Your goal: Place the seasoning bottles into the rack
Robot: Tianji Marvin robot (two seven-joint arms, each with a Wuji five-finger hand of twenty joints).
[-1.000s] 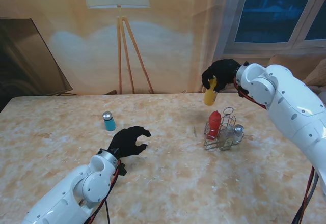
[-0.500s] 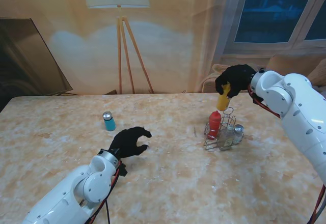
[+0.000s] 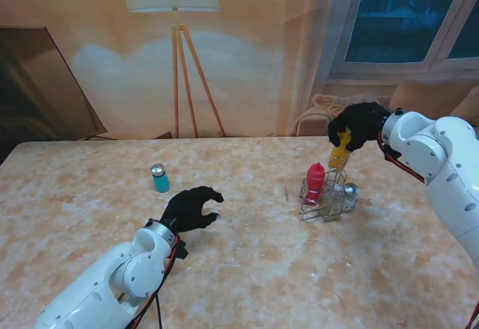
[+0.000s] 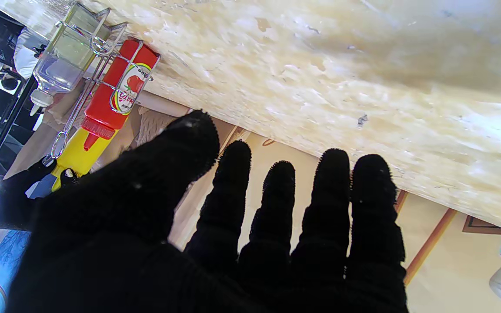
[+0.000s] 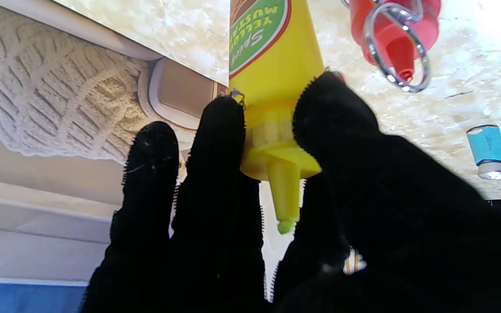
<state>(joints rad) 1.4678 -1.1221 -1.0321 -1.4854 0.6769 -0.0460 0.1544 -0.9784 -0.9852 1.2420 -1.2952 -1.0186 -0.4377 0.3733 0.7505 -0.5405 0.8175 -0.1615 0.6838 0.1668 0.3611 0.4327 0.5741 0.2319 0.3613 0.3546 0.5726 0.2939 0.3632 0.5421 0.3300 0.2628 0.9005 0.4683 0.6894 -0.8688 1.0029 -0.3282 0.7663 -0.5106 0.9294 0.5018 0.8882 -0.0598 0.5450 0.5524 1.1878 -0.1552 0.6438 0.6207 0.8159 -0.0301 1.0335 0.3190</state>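
The right hand [image 3: 358, 125], at the right of the stand's frame, was clamped on the yellow mustard bottle [image 3: 341, 150], fingers [image 5: 222, 143] and thumb pinching it just under the cap, nozzle toward the palm. The bottle hung tilted over the wire rack [image 3: 324, 197], its base at the rack's top rim; whether it touched the wire cannot be told. In the rack stood a red ketchup bottle [image 3: 315, 182] and a clear bottle [image 4: 61, 61], with a small silver-capped shaker [image 3: 349, 195] at its right side. The blue shaker [image 3: 159, 178] stood alone on the counter [image 3: 247, 254], left of centre. Nearer to me, the left hand [image 3: 191, 208] hovered over the counter, fingers spread and holding nothing.
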